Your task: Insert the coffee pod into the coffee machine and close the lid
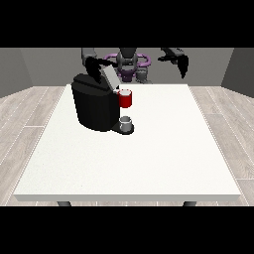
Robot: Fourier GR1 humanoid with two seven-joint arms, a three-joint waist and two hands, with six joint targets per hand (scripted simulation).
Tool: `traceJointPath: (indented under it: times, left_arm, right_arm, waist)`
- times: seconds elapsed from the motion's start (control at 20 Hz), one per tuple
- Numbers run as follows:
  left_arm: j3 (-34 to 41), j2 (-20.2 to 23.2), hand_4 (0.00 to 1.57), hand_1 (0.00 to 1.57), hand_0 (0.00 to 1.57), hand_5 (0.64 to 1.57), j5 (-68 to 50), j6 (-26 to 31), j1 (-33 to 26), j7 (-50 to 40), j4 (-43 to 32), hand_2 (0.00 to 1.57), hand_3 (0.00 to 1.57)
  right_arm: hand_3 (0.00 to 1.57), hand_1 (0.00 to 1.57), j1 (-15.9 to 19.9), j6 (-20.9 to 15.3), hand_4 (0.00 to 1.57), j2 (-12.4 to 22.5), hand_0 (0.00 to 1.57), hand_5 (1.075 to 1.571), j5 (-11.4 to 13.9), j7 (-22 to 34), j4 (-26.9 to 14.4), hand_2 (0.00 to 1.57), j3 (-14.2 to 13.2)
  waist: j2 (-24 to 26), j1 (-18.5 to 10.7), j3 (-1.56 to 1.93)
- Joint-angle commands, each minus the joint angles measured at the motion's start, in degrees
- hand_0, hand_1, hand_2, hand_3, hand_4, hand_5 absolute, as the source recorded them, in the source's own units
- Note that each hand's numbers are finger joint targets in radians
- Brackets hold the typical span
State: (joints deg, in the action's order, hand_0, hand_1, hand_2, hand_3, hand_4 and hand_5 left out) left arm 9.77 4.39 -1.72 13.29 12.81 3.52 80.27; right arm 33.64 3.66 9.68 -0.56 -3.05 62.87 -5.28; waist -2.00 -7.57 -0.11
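The coffee machine (95, 108) blocks a patch of the surface (129, 158) behind it, and the hand at the view's left (93, 68) is so dark against the machine's lid (110, 76) that its fingers can't be made out. A red coffee pod shows by the raised lid. The surface's legs only peek out under its near edge.

Your only obstacle is the coffee machine (95, 106) at the tabletop's (149, 163) upper left, lid (110, 76) raised; lower and right of the frame lie open.
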Motion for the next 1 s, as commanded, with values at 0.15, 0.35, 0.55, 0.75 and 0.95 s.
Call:
traceJointPath:
  times: [0.15,0.35,0.55,0.75,0.95]
  left_arm:
    - [0.8,1.8,0.0,0.0,0.0,1.571,-0.5,-2.0,5.0,-1.8,-0.5,0.0,0.0]
    - [-0.1,1.5,0.0,0.0,0.0,1.571,-1.3,-0.3,0.1,-0.5,-0.1,0.0,0.0]
    - [-1.4,0.8,0.0,0.0,0.0,1.571,1.2,-2.8,-0.4,1.0,0.4,0.0,0.0]
    - [1.1,1.5,0.13,0.0,0.0,1.571,-0.7,-2.8,0.8,2.8,-4.3,0.0,0.0]
    - [-0.4,2.6,0.17,0.0,0.0,1.571,0.3,-2.5,4.3,1.3,-2.7,0.0,0.0]
  right_arm:
    - [0.0,0.0,5.1,-0.6,0.0,-1.1,0.0,1.571,1.8,-1.4,-3.1,0.0,0.9]
    - [0.0,0.0,3.9,-1.1,0.0,-2.1,0.0,1.571,2.2,-2.1,-4.1,0.0,1.0]
    - [0.0,0.0,4.6,2.2,0.0,0.0,0.0,1.571,1.5,-2.0,-5.1,0.0,0.5]
    - [0.0,0.0,7.3,-0.9,0.11,-3.5,0.0,1.571,4.1,2.5,-2.8,0.0,3.9]
    - [0.0,0.0,13.7,-2.6,0.0,-2.6,0.0,1.571,6.0,3.5,-4.7,0.0,3.4]
  waist:
    - [-3.6,0.9,0.11]
    - [-2.1,-0.3,0.11]
    - [-1.9,0.3,0.11]
    - [-1.0,1.3,0.09]
    - [-3.6,-1.6,0.09]
